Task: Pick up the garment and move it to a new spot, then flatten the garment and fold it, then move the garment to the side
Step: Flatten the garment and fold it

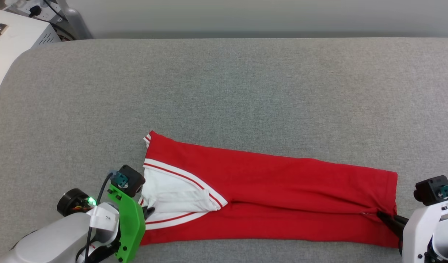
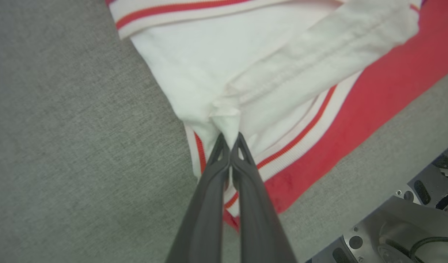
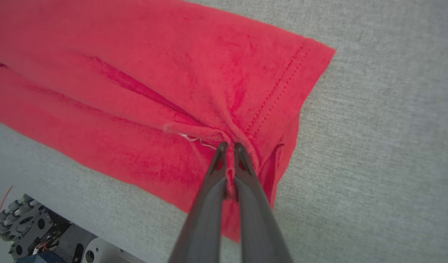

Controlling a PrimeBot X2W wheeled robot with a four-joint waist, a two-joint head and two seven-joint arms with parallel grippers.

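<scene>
Holds the garment [image 1: 282,190] by both ends, stretched as a long red band flat on the grey counter [image 1: 224,91]. Grips with the left jaws, closed tight, a pinch of the white sleeve [image 2: 209,73] right at the tips of the fingers [image 2: 213,190]. Pinches with the right jaws, likewise closed, a gather of red cloth beside the stitched hem [image 3: 282,84]. Spans the whole gap from one pair of jaws to the other, with the long axis running straight between them and slanting a little away at the left jaws' end. Spreads ahead of and to either side of each pair of jaws, with no part visibly lifted off the counter. Looks already folded lengthwise, with the sleeve and striped trim [image 1: 180,175] turned up on top at the left jaws' end. Judging from that, probably calls for a crosswise fold next, one end brought over onto the other along that long axis. Lies equally near both arms, each at its own end, so either could carry its end across. Risks dragging the band askew if one side pulls while the other stays clamped.
</scene>
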